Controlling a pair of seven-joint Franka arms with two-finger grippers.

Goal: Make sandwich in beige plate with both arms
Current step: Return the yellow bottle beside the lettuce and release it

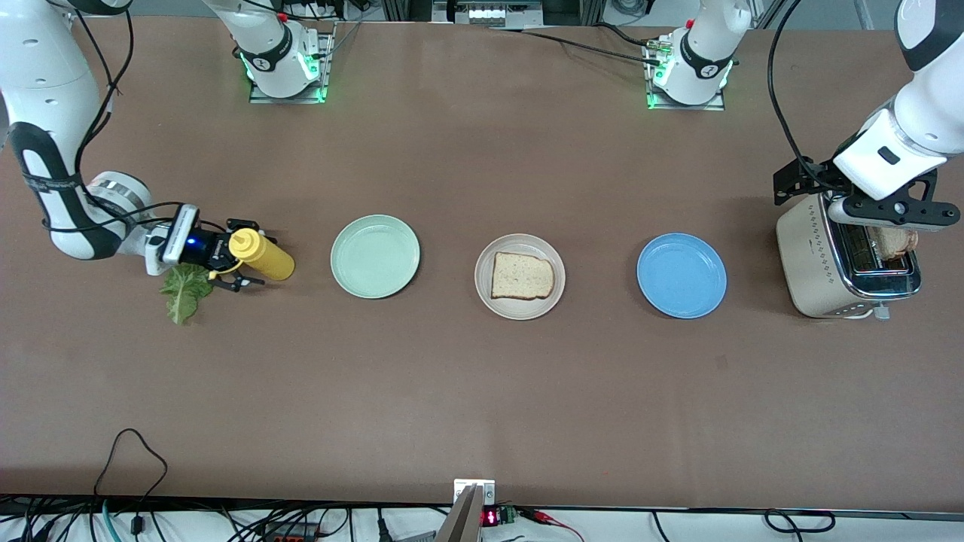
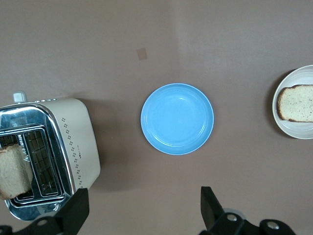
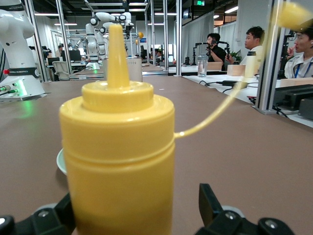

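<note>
The beige plate (image 1: 520, 305) sits mid-table with one bread slice (image 1: 522, 276) lying on it. They also show in the left wrist view, the plate (image 2: 293, 131) with its slice (image 2: 297, 104). A second bread slice (image 1: 894, 241) stands in the toaster (image 1: 813, 263) at the left arm's end, and also shows in the left wrist view (image 2: 14, 171). My left gripper (image 1: 885, 214) hangs open and empty over the toaster (image 2: 78, 142), its fingers (image 2: 73, 211) wide apart. The lettuce leaf (image 1: 184, 292) lies at the right arm's end. My right gripper (image 1: 242, 254) is open, its fingers either side of an upright yellow squeeze bottle (image 3: 117, 161).
A mint-green plate (image 1: 375, 256) lies between the yellow bottle (image 1: 263, 256) and the beige plate. A blue plate (image 1: 681, 275) lies between the beige plate and the toaster, and shows in the left wrist view (image 2: 177, 119). The lettuce lies just below the right wrist.
</note>
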